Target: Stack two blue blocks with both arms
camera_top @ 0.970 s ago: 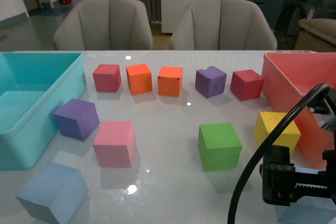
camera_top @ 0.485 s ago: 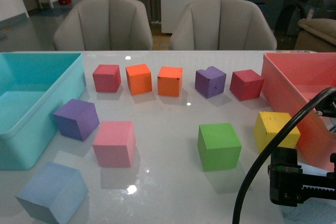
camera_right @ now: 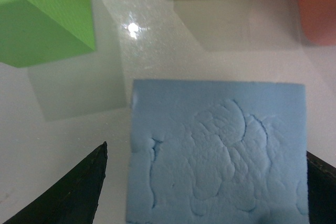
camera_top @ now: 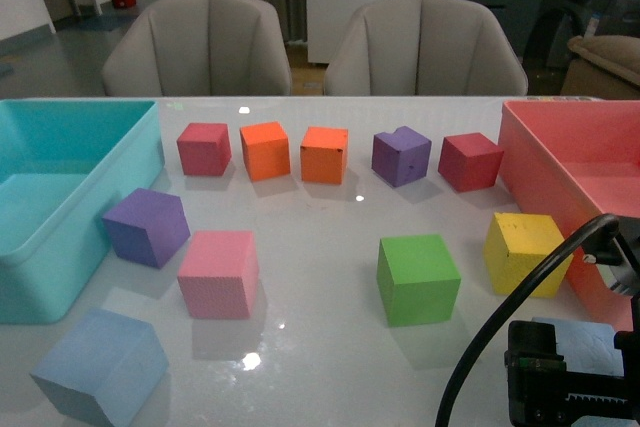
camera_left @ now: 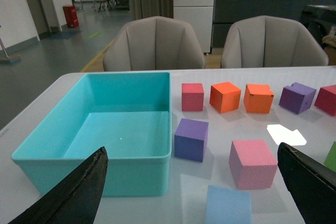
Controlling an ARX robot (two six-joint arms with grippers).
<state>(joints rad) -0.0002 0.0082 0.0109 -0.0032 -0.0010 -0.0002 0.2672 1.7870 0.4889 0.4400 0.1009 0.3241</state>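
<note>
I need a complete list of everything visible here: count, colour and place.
table: 1, white, underneath
teal bin: 1, teal, left
salmon bin: 1, salmon, right
chairs: 2, grey, behind table
red cubes: 2, red, back row ends
orange cubes: 2, orange, back row
purple cubes: 2, purple, back row; by teal bin
pink cube: 1, pink, centre left
green cube: 1, green, centre right
yellow cube: 1, yellow, by salmon bin
blue blocks: 2, dusty blue, front left; front right
left jaws: black, open
right jaws: black, open, flanking right blue block
</note>
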